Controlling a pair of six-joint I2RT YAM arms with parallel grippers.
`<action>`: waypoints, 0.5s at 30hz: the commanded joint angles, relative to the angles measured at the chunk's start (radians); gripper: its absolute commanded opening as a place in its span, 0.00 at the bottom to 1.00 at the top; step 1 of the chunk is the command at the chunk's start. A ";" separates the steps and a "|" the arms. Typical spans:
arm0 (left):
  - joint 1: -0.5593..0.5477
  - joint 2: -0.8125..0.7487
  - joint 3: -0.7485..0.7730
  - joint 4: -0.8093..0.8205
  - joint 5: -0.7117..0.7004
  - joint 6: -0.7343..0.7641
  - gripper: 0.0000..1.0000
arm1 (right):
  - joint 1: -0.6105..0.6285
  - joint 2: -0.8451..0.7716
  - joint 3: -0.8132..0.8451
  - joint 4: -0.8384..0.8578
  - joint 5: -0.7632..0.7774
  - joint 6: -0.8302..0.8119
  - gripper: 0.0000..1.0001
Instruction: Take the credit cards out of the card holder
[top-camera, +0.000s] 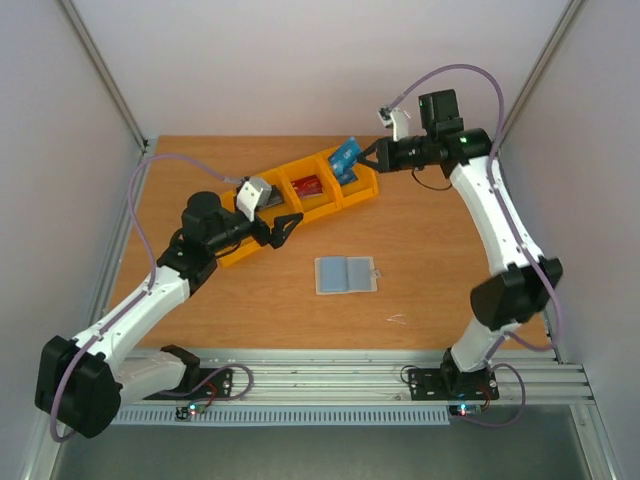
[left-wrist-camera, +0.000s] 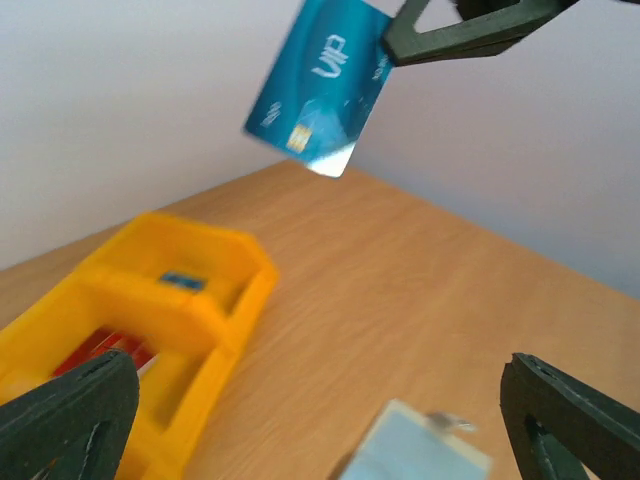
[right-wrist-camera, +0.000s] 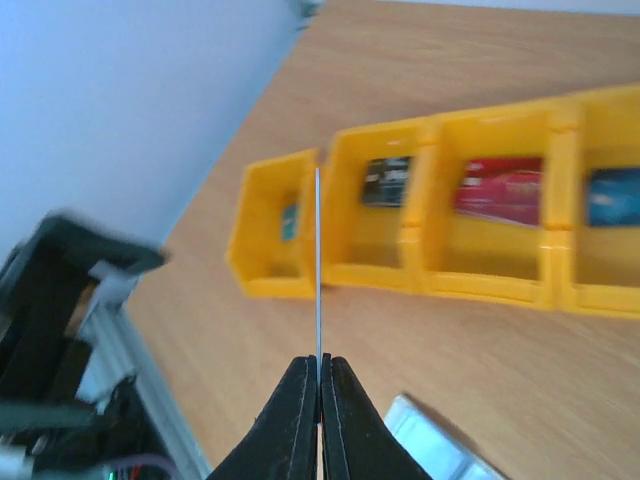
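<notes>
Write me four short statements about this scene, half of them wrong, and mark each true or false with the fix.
1. The right gripper is shut on a blue card. True.
2. The left gripper grips the card holder. False: the left gripper is open and empty, and the card holder lies on the table.
3. A red card lies in a yellow bin. True.
4. The card holder is folded shut inside a bin. False: it lies open on the table, apart from the bins.
</notes>
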 joint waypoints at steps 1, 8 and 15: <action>0.003 -0.042 -0.069 0.037 -0.372 -0.046 0.99 | -0.078 0.180 0.071 0.098 0.116 0.338 0.01; 0.005 -0.103 -0.173 -0.026 -0.463 -0.071 1.00 | -0.100 0.406 0.186 0.207 0.323 0.384 0.01; 0.023 -0.113 -0.211 -0.021 -0.498 -0.073 0.99 | -0.101 0.732 0.517 0.084 0.327 0.391 0.01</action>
